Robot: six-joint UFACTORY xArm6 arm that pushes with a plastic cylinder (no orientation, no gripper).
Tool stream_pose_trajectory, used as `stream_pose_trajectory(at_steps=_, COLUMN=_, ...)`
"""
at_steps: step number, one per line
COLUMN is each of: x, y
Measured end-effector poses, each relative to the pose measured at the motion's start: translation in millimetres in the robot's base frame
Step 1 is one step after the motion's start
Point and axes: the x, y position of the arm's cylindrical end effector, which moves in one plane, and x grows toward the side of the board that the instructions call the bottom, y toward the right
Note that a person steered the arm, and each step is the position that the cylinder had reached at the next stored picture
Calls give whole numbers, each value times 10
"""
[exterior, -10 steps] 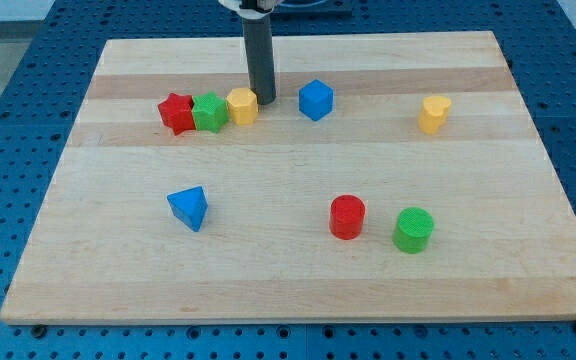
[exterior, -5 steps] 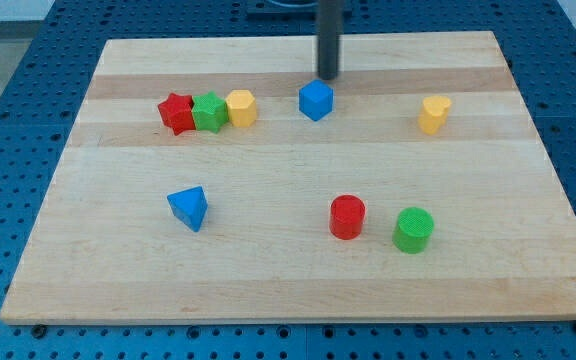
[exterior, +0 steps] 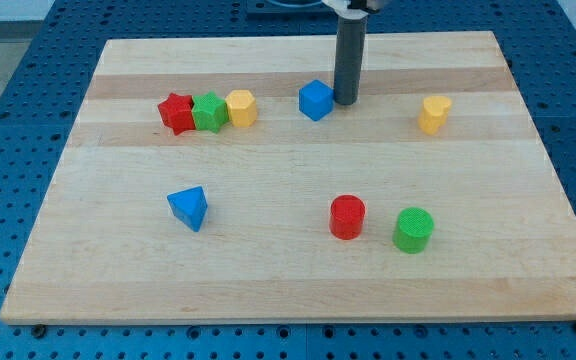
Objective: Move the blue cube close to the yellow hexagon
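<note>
Board: pale wooden board (exterior: 298, 270) on a blue pegboard table (exterior: 8, 120).
Yellow hexagon (exterior: 241, 107): well to the view's left of my tip, touching a green block (exterior: 209, 112).
Blue cube (exterior: 315, 100): plain blue, faceted, immediately left of my tip.
My tip (exterior: 346, 102): bare rod end, grasping nothing.

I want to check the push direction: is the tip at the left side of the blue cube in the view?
No, my tip stands just at the view's right of the blue cube, opposite the yellow hexagon.

A straight dark grey rod, white collar above, ends in my tip (exterior: 346, 102).
</note>
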Motion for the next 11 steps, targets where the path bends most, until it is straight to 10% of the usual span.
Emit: stream_pose_trajectory(at_steps=11, x=60, y=-475)
